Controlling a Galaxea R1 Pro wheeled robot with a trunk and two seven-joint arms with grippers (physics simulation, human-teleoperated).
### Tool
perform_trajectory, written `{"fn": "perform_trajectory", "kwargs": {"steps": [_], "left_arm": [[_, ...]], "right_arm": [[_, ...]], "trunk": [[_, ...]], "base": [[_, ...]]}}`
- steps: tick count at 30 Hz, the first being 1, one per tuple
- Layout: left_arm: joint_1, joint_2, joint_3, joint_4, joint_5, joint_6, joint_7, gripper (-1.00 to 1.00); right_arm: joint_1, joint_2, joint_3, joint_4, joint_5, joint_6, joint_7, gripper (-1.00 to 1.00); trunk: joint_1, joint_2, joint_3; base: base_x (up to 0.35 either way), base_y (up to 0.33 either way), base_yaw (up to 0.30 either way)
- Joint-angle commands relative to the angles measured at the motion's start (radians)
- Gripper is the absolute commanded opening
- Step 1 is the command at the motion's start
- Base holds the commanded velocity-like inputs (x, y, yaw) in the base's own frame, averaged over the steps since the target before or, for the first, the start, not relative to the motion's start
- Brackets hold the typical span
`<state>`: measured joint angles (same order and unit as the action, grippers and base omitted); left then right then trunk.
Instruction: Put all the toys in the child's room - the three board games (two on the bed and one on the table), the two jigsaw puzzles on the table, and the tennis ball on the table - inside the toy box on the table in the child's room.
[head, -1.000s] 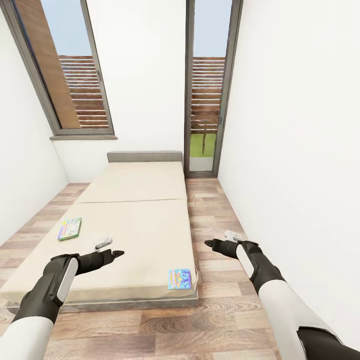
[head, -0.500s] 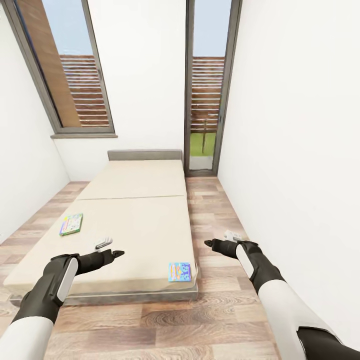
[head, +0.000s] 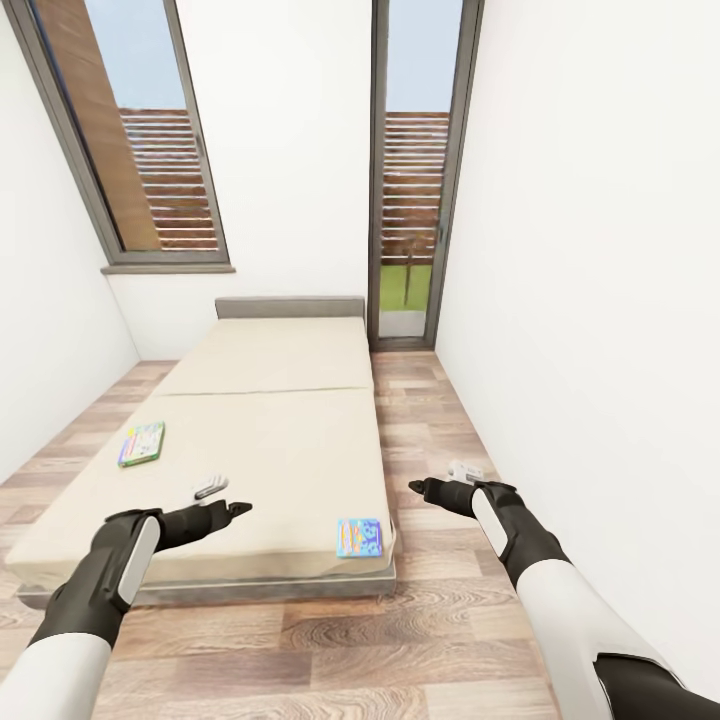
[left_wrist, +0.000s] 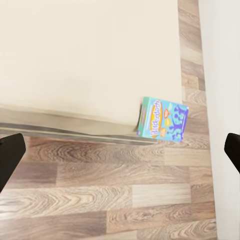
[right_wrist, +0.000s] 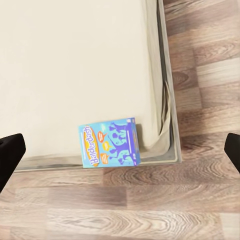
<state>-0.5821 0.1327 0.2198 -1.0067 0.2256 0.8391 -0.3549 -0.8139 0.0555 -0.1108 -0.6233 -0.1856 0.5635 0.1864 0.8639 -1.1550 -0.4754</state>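
Plainly — both hands open, empty

My head camera looks forward and down along the bed (head: 270, 440). Both wrist cameras face down, sharing its corner and the blue game box (left_wrist: 162, 119).

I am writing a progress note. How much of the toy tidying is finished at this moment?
Nothing looks done yet. Both board games still lie on the bed: the blue one at its near corner, the green-bordered one on the left. The left gripper and the right gripper are open and hold nothing. All the collecting remains.
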Motion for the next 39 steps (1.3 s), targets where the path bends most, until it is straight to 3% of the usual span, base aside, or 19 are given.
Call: {"fn": "perform_trajectory", "kwargs": {"steps": [1, 14, 20, 25, 31, 39], "left_arm": [[-0.001, -0.002, 0.002, 0.003, 0.001, 0.007, -0.005, 1.0], [-0.001, -0.018, 0.007, 0.156, 0.008, -0.006, -0.011, 1.0], [-0.001, -0.014, 0.014, 0.24, 0.019, -0.043, -0.027, 1.0], [-0.001, -0.009, 0.038, 0.33, 0.034, -0.06, -0.094, 1.0], [-0.001, 0.0, 0.048, 0.371, 0.035, -0.064, -0.179, 1.0], [-0.001, 0.009, 0.051, 0.443, 0.036, -0.091, -0.214, 1.0]], "right_arm": [[-0.001, 0.001, -0.007, -0.001, 0.0, 0.007, 0.004, 1.0], [-0.001, 0.001, -0.008, -0.006, 0.0, 0.003, 0.013, 1.0], [-0.001, 0.001, -0.008, -0.019, 0.0, -0.002, 0.088, 1.0], [-0.001, 0.0, -0.009, -0.028, 0.0, -0.003, 0.161, 1.0], [-0.001, 0.0, -0.009, -0.03, 0.0, -0.004, 0.182, 1.0], [-0.001, 0.0, -0.01, -0.03, 0.0, -0.005, 0.198, 1.0]], "trunk": [[0.004, -0.008, -0.004], [0.054, -0.099, -0.045], [0.077, -0.141, -0.064], [0.096, -0.176, -0.08], [0.119, -0.218, -0.098], [0.15, -0.274, -0.123]], "base": [[-0.001, 0.0, 0.0], [0.0, 0.0, 0.0], [0.0, 0.0, 0.0], [0.0, 0.0, 0.0], [0.0, 0.0, 0.0], [0.0, 0.0, 0.0]]}}
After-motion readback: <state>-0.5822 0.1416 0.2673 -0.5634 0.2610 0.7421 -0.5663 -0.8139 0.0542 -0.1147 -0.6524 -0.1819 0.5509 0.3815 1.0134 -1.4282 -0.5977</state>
